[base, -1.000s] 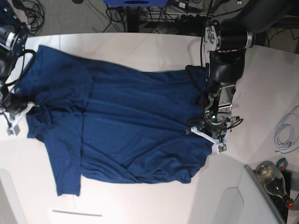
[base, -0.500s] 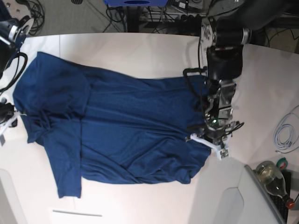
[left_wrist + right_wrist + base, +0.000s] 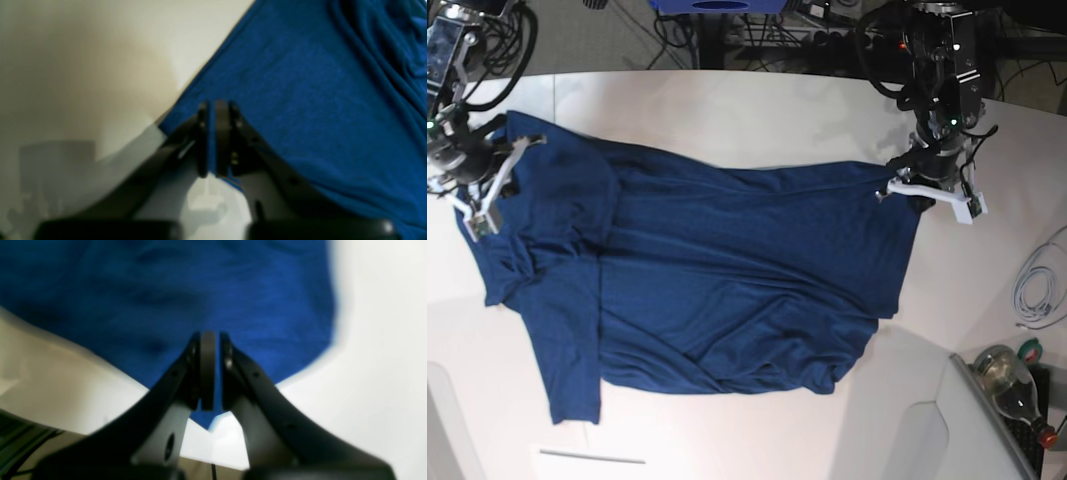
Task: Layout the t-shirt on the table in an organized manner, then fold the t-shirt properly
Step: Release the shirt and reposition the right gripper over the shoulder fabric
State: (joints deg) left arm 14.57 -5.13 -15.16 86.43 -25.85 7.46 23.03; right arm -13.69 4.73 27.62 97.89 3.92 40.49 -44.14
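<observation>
Two grippers meet the t-shirt [image 3: 727,270], which lies spread across the table [image 3: 727,110]. Our left gripper [image 3: 211,140] stands at its far right corner, fingers [image 3: 223,133] nearly together with a sliver of blue between them, seemingly pinching the hem. Our right gripper [image 3: 210,373] sits at the far left edge, shut but empty just above the cloth

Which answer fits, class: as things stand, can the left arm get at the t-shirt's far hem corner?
Probably yes. The left gripper is already at that corner of the t-shirt, with blue fabric between its nearly closed jaws in the left wrist view. Nothing on the table blocks it.
</observation>
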